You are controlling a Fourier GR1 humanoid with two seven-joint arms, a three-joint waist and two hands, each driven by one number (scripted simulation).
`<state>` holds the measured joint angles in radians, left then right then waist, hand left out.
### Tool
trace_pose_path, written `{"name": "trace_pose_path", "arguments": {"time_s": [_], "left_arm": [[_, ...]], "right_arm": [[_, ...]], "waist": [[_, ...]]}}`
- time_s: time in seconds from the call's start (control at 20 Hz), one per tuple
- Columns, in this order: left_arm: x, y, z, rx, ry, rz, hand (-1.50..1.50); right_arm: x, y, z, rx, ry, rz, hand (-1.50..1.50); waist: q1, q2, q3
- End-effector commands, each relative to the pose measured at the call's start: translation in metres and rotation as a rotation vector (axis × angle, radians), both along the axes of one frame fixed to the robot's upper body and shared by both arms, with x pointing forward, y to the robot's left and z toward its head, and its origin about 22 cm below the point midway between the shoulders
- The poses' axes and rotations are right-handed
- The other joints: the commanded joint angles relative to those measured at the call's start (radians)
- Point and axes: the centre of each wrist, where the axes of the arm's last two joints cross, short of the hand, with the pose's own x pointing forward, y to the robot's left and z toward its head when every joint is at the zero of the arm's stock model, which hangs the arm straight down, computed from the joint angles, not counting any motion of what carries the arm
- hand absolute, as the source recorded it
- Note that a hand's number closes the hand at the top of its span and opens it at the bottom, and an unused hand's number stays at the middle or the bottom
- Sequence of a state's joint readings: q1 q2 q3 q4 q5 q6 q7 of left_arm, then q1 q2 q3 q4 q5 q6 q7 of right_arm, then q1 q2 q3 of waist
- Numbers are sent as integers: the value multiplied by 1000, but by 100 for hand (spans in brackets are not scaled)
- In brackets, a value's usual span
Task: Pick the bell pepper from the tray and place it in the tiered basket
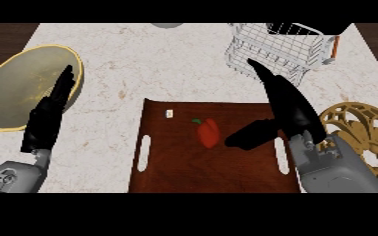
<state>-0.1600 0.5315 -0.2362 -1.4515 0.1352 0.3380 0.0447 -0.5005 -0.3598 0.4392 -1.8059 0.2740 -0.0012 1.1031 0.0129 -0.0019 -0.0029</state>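
The right hand [284,111] hangs open beside the pepper [209,133] on the tray [214,172], holding nothing; closing off-centre might roll it away leftward. The left hand [48,115] rests open, far left.

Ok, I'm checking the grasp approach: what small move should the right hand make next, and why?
Probably shift the right hand left and close on the red bell pepper: its thumb sits just beside the pepper on the dark brown tray, fingers straight, nothing held.

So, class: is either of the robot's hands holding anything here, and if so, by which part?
Nothing is held. The right hand is open beside the red bell pepper on the tray; the left hand rests open.
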Motion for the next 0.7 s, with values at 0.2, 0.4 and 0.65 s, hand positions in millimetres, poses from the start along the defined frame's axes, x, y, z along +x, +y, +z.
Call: {"name": "trace_pose_path", "arguments": {"time_s": [0.2, 0.4, 0.65], "left_arm": [[12, 0, 4, 3, -2, 2, 0], [9, -4, -2, 1, -6, -2, 0], [13, -1, -3, 13, -1, 12, 0]], "right_arm": [[23, 54, 12, -100, 246, -55, -150], [29, 63, -29, -144, 303, -56, -150], [35, 76, -33, -170, 338, -61, -150]], "waist": [[-1, 1, 1], [-3, 3, 2], [-7, 2, 2]]}}
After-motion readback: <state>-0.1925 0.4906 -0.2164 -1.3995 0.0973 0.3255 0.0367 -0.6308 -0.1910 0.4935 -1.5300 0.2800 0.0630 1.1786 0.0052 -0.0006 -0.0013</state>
